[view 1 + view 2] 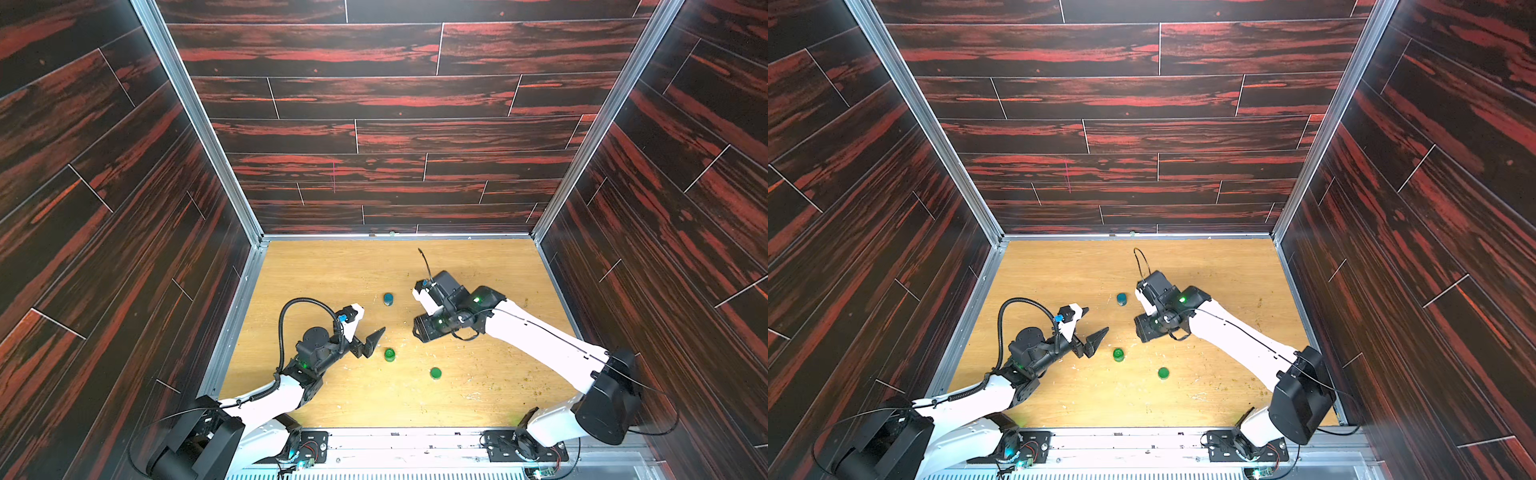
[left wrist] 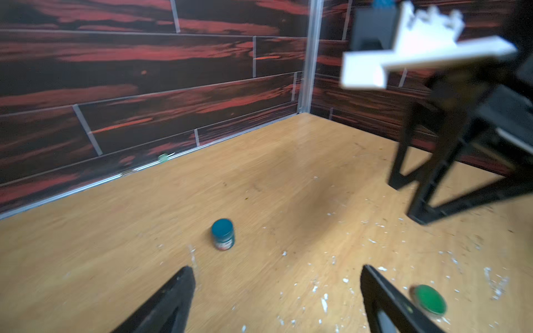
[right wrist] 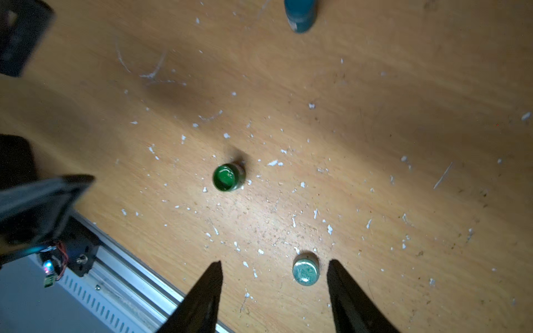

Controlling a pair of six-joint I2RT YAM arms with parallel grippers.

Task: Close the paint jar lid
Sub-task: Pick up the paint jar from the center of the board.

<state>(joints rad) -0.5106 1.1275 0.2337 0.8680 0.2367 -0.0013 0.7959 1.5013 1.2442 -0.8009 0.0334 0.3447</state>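
One open green jar (image 1: 389,354) stands upright on the desk (image 1: 332,270), its lid (image 1: 435,372) lying flat near it, not touching. Just beside the jar hangs the left claw (image 1: 373,319), spread wide and empty. Farther from the jar, the right claw (image 3: 274,263) is parted and empty, and the right wrist view shows the lid between its tips.

You have the small green open-topped paint jar (image 1: 389,354) standing near the middle of the light wooden tabletop (image 1: 332,270). Straight behind it, well apart, stands the small blue capped jar (image 1: 388,298). The round green plastic lid (image 1: 435,372) lies flat on the tabletop to the open jar's right, slightly nearer the front edge, not touching it.
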